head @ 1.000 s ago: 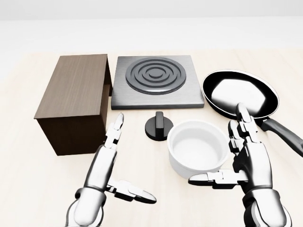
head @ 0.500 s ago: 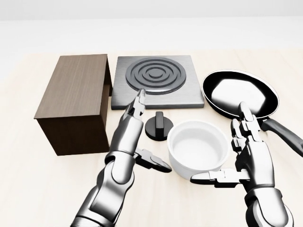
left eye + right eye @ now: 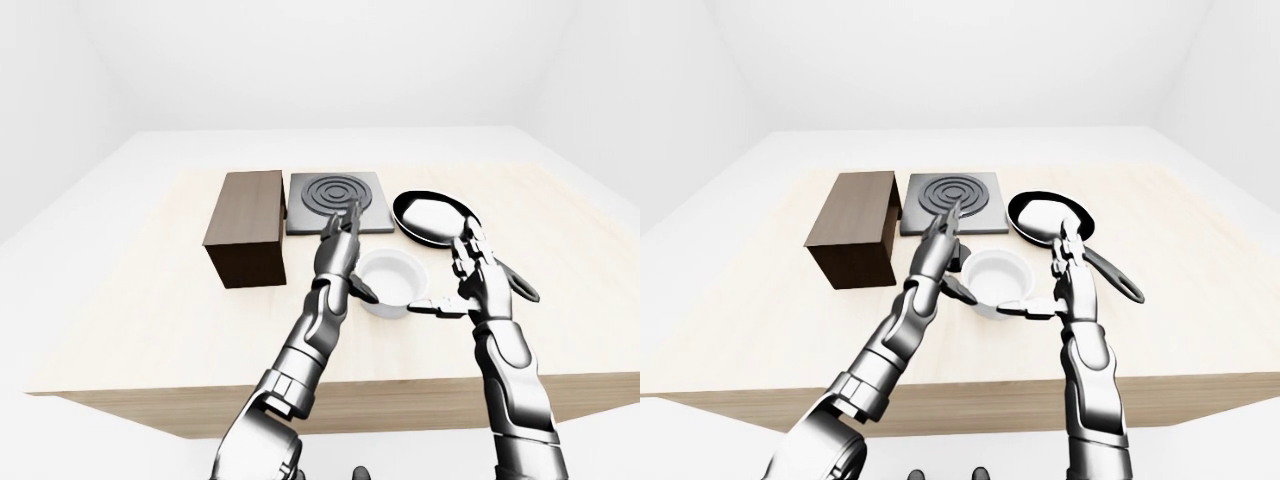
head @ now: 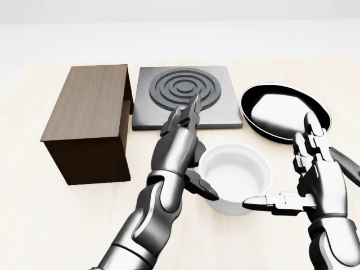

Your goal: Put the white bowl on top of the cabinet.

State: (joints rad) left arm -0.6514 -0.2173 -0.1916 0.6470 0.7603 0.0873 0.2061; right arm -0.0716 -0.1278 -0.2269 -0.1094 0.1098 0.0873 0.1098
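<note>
Both hands are spread wide either side of the white bowl (image 4: 235, 175): left hand (image 4: 179, 147) on its left, right hand (image 4: 315, 180) on its right, cabinet (image 4: 90, 121) further left.

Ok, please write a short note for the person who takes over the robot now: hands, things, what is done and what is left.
Left hand: open, at the left side of the bowl, thumb by its wall.
Right hand: open, at the bowl's right side, thumb pointing at it.
Neither hand is closed on the bowl.
Bowl: upright on the table, empty, between the hands, below the stove in the head view.
Cabinet: at the left, nothing on its top.
Pan: right of the stove.
Done: both hands are placed around the bowl.
Left: grip, lift, set it on the cabinet.
</note>
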